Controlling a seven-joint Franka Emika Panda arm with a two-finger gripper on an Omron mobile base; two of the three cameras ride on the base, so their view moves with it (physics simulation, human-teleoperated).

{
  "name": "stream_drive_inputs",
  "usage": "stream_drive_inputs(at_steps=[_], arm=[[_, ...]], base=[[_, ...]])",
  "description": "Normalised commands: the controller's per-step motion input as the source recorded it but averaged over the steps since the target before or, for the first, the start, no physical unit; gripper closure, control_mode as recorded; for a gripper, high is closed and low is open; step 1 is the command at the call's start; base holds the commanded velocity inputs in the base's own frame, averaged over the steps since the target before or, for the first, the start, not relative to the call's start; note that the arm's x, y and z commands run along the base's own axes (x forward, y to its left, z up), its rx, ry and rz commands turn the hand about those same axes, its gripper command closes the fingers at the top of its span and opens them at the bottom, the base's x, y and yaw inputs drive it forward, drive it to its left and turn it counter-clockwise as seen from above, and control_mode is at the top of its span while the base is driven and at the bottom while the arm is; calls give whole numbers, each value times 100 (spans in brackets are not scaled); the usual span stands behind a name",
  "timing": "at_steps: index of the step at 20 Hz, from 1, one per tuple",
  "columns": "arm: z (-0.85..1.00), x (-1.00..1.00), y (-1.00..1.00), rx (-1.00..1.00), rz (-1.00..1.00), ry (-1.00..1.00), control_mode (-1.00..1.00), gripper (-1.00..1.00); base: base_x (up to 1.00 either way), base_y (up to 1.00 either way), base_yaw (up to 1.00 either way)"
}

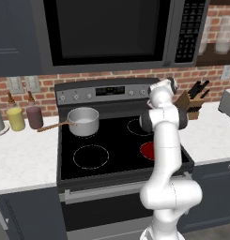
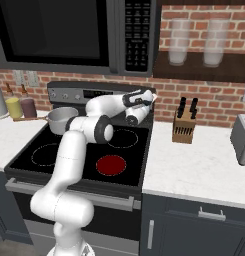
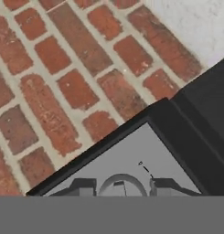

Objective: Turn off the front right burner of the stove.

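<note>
The gripper point(image 3: 123, 188) is right at the stove's point(image 1: 116, 161) grey back panel point(image 3: 131, 155), a round knob point(image 3: 121, 185) sitting between the two dark fingertips point(image 3: 83, 186). The jaws look spread just wider than the knob; whether they're touching it, I can't tell. Best play: centre on it, close squarely, then twist. Well below the jaws, towards the stove's front, the front right burner point(image 2: 111, 164) glows solid red. Knob and fingertips are cut off at the hand view's bottom, and the wrist blocks the panel's right end in both base views.
</note>
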Motion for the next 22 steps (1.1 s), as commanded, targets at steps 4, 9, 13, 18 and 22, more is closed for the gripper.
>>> stream_drive_inputs(at_steps=[4,9,13,18,22], arm=[[34,6,-36,46,-10,0,-100,100],[40,8,-38,48,-8,-1,-100,100],[49,5,-37,50,-7,-4,-100,100],[59,15,-33,49,-6,-3,-100,100],[67,14,-34,51,-4,-4,-100,100]], base=[[0,0,0],[0,0,0],[0,0,0],[0,0,0],[0,0,0]])
